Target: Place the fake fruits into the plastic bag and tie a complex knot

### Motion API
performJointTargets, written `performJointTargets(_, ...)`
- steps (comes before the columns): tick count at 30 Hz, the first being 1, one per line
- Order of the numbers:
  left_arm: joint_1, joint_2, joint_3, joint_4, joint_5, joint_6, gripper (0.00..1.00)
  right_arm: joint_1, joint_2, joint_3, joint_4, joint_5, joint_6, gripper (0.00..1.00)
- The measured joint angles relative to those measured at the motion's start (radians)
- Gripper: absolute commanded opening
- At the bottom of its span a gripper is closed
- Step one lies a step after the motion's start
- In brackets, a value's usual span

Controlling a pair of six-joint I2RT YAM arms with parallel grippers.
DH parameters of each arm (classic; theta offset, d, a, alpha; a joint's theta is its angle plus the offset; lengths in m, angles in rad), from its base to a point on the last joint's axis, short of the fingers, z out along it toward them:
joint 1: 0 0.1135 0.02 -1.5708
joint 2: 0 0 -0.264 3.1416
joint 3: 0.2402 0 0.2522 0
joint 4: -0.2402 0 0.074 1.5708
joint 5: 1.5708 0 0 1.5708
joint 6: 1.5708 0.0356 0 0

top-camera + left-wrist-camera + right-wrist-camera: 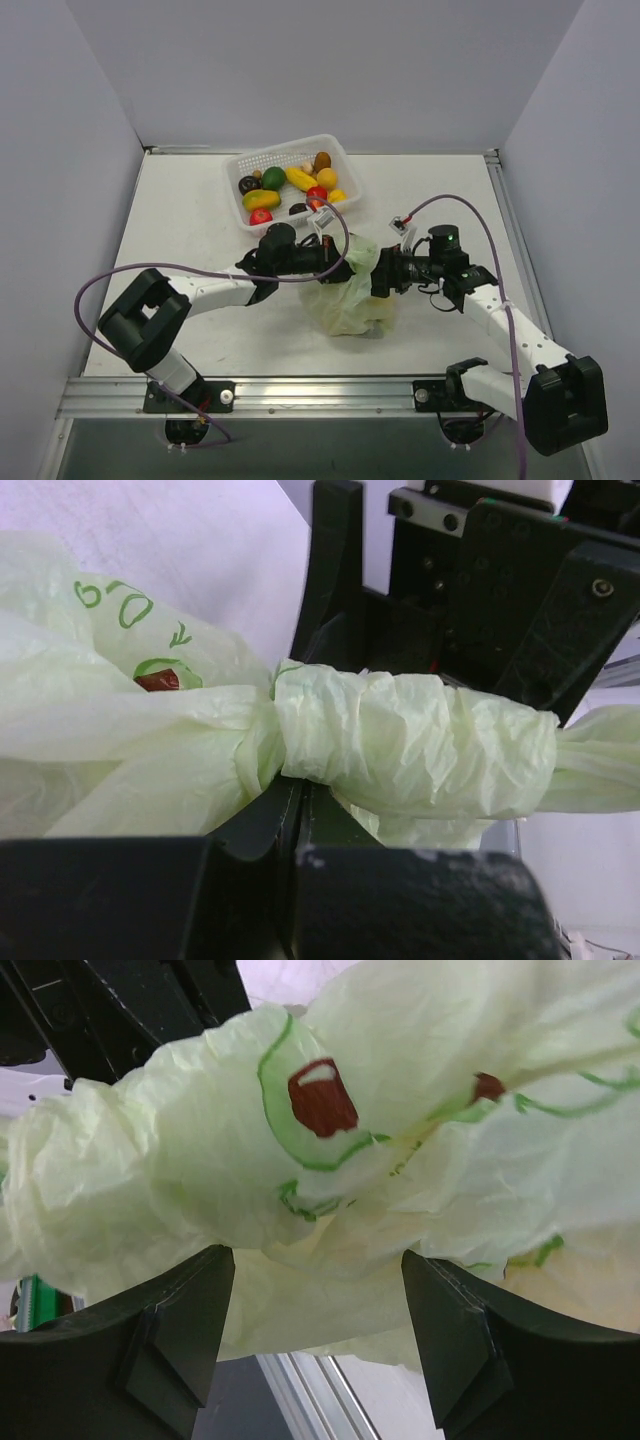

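One plastic bag (350,295) | left jaws clamped on it | right jaws apart | print (130,605) illegible

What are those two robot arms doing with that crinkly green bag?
They are working on tying the plastic bag in the middle of the table. The left arm has its jaws shut on a twisted, wrapped-up neck of the bag. The right arm faces it with its jaws open and bag plastic bunched between them. Lots of fake fruits sit in the white basket behind. I cannot tell what is inside the bag.
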Motion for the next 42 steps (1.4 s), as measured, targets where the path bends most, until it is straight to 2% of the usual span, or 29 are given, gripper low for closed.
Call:
performJointTargets(5,0.023,0.0,0.019,0.034,0.086,-0.003,0.0,0.121,0.049,-0.02,0.203,0.046,0.16,0.79)
performJointTargets(10,0.05,0.001,0.03,0.102,0.2,-0.029,0.0,0.167,0.091,-0.016,0.336,0.08,0.257,0.8)
performJointTargets(19,0.055,0.174,0.02,0.432,0.301,-0.245,0.0,0.188,0.092,-0.018,0.382,0.09,0.359,0.82)
performJointTargets(28,0.04,0.265,0.1,0.503,0.29,-0.32,0.0,0.199,0.082,-0.035,0.43,0.124,0.413,0.82)
performJointTargets(33,0.04,0.262,0.106,0.518,0.29,-0.333,0.0,0.159,0.031,-0.032,0.352,0.09,0.364,0.83)
performJointTargets(36,0.04,0.248,0.095,0.518,0.289,-0.341,0.0,0.119,-0.001,0.021,0.201,0.061,0.276,0.84)
performJointTargets(39,0.04,0.224,0.077,0.523,0.288,-0.343,0.0,0.09,-0.037,0.096,0.055,0.042,0.18,0.89)
performJointTargets(40,0.04,0.219,0.072,0.526,0.288,-0.343,0.0,0.081,-0.052,0.116,0.013,0.036,0.151,0.93)
performJointTargets(42,0.04,0.213,0.069,0.531,0.287,-0.342,0.0,0.061,-0.08,0.147,-0.069,0.028,0.095,0.93)
